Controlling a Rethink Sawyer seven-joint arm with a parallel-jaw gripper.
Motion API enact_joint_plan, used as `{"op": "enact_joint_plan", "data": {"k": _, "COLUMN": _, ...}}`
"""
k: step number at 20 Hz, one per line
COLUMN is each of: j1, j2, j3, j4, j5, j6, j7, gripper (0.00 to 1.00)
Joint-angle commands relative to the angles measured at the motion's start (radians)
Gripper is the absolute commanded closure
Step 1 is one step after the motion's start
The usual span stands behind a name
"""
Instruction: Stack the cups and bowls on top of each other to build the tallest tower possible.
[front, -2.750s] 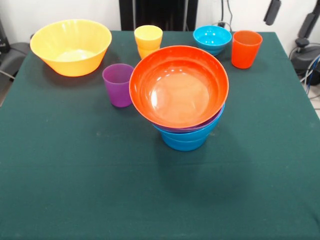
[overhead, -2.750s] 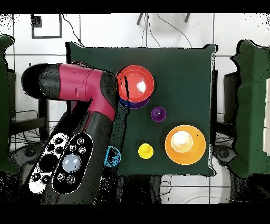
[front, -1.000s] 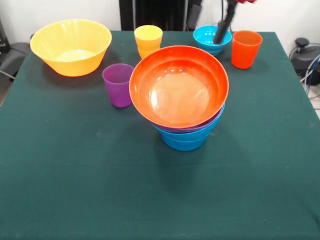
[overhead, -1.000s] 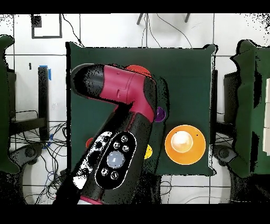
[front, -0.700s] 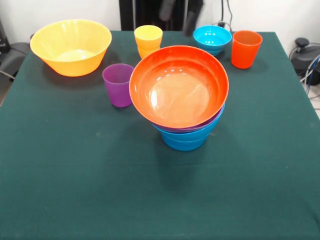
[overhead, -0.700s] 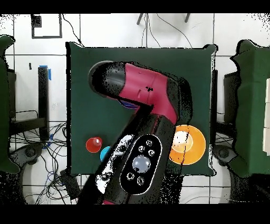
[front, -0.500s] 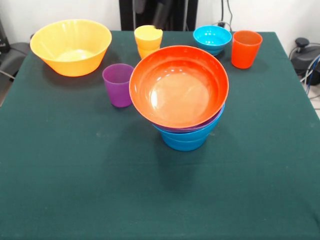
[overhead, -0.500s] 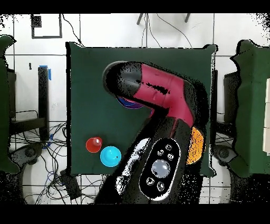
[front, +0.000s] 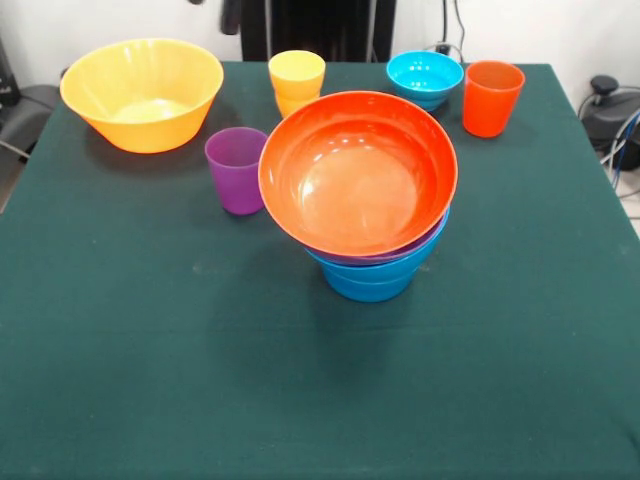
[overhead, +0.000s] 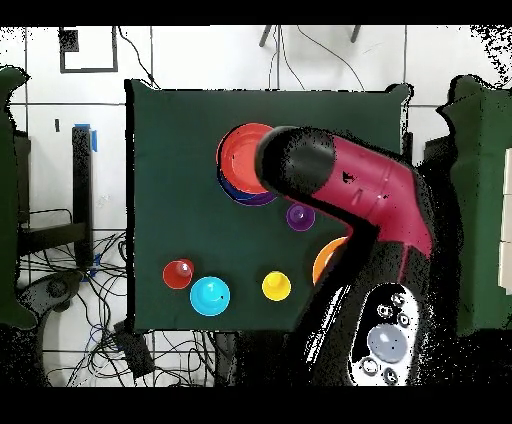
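The tower (front: 362, 200) stands mid-table: a wide orange bowl (front: 357, 170) tilted on a purple bowl (front: 425, 243) over blue bowls (front: 370, 280); it also shows in the overhead view (overhead: 240, 155). The large yellow bowl (front: 142, 92) sits back left. The yellow cup (front: 296, 80), purple cup (front: 236, 168), orange cup (front: 492, 96) and small cyan bowl (front: 425, 78) stand apart on the table. The small dark blue bowl is hidden. My gripper (front: 213, 8) shows only two dark tips at the top edge, apart and empty, beside the yellow bowl.
In the overhead view the red and black arm (overhead: 350, 195) covers most of the yellow bowl (overhead: 325, 262) and the table's right side. The green table (front: 150, 350) ends at an edge just behind the cups.
The arm has swept along the table's far edge, from beyond the orange cup past the yellow cup to near the yellow bowl. No cup or bowl has moved.
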Motion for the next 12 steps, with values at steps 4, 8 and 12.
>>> {"op": "enact_joint_plan", "data": {"k": 4, "j1": -0.130, "j2": 0.028, "j3": 0.279, "j4": 0.188, "j5": -0.144, "j6": -0.150, "j7": -0.315, "gripper": 0.00}}
{"op": "enact_joint_plan", "data": {"k": 8, "j1": -0.177, "j2": 0.021, "j3": 0.329, "j4": 0.231, "j5": -0.179, "j6": -0.199, "j7": -0.311, "gripper": 0.00}}
{"op": "enact_joint_plan", "data": {"k": 12, "j1": -0.226, "j2": 0.020, "j3": 0.382, "j4": 0.251, "j5": -0.223, "j6": -0.234, "j7": -0.318, "gripper": 0.00}}
